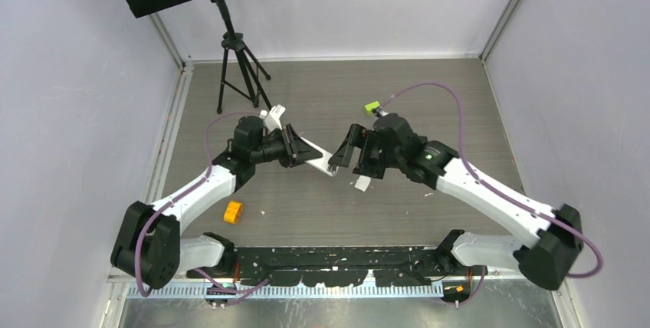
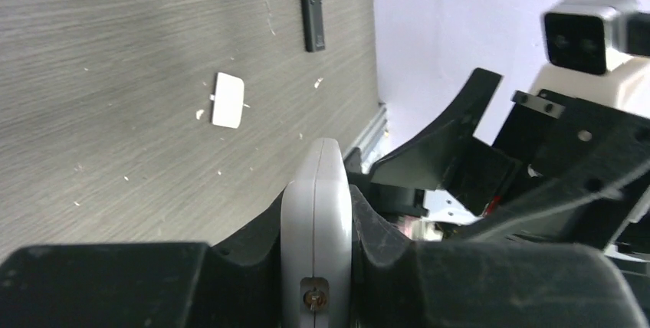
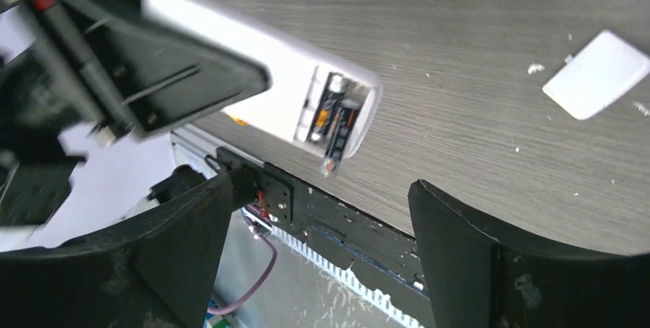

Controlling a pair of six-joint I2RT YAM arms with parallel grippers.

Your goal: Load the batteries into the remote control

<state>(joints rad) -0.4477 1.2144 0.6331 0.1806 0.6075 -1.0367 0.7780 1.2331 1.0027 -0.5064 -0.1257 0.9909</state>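
Observation:
My left gripper (image 1: 300, 147) (image 2: 316, 205) is shut on the white remote control (image 1: 316, 152) (image 2: 316, 190) (image 3: 260, 67), which it holds edge-on above the table. The remote's battery bay faces my right wrist camera with its cover off. Two dark batteries lie in the bay: one (image 3: 328, 102) sits inside, the other (image 3: 339, 136) pokes out past the remote's end. My right gripper (image 1: 343, 155) (image 3: 322, 213) stands open just off that end, with nothing between its fingers.
The white battery cover (image 1: 361, 183) (image 2: 228, 100) (image 3: 602, 73) lies on the table below the grippers. A black remote (image 2: 310, 2), an orange block (image 1: 233, 211), a lime-green block (image 1: 372, 106) and a tripod stand (image 1: 234, 60) are also here.

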